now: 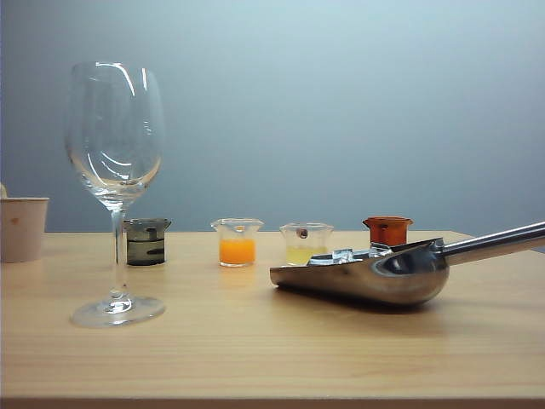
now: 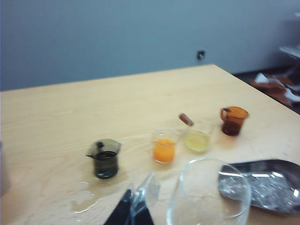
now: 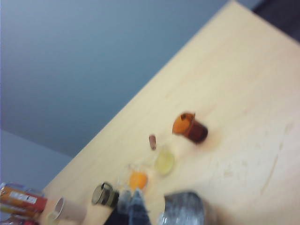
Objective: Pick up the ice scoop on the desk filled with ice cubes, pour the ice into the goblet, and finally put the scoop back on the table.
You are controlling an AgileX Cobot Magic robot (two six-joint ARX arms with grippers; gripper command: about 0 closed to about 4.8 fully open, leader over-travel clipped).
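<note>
The goblet [image 1: 115,170] stands upright and empty on the left of the desk [image 1: 255,349]. On the right lies the ice scoop [image 1: 375,274] with ice cubes [image 1: 347,254] in its bowl, its handle pointing off to the right. Neither gripper shows in the exterior view. In the left wrist view my left gripper [image 2: 133,206] hovers with fingers together and empty, just beside the goblet's rim [image 2: 208,197], with the ice scoop [image 2: 262,185] beyond it. The right wrist view is blurred. My right gripper [image 3: 132,202] is shut and empty, above the desk near the ice scoop [image 3: 185,208].
A row of small beakers stands behind: dark [image 1: 145,241], orange [image 1: 237,243], pale yellow [image 1: 305,244], amber [image 1: 387,230]. A paper cup [image 1: 21,228] is at the far left. A small wet patch [image 2: 86,199] lies near the dark beaker.
</note>
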